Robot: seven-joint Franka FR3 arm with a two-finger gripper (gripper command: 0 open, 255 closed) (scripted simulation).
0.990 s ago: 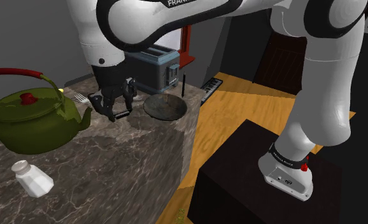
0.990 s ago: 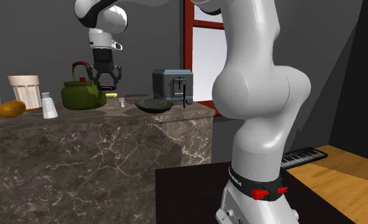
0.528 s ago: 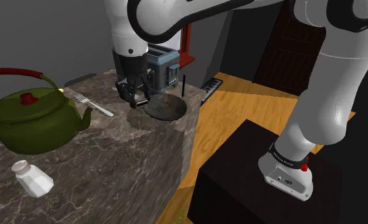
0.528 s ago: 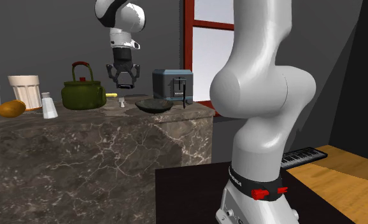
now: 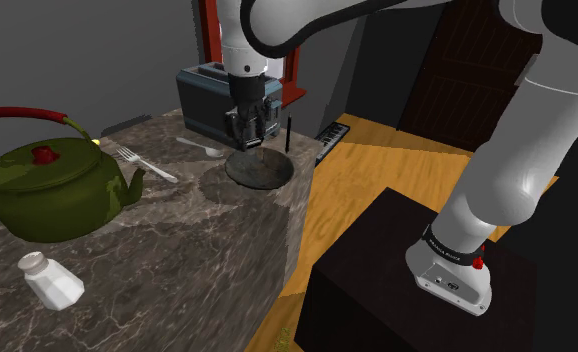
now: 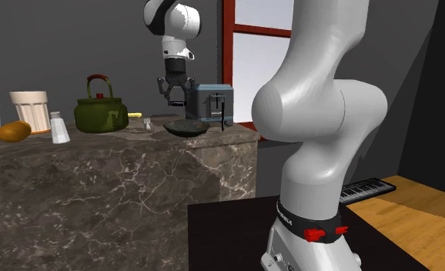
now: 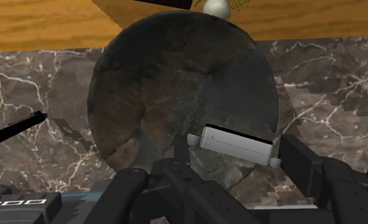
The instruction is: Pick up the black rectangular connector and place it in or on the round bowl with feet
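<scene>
- Connector point(image 7: 237, 145), a pale grey bar, is clamped crosswise between the jaws, hanging above the bowl point(image 7: 176, 83).
- Bowl, dark and round, lies beneath it, near the table's point(image 5: 177, 230) corner.
- Judged best: lower straight until the bar nears the bowl's floor, then release; a high drop may bounce out.
- Toaster point(image 5: 202, 90) stands just behind; keep clear.
</scene>
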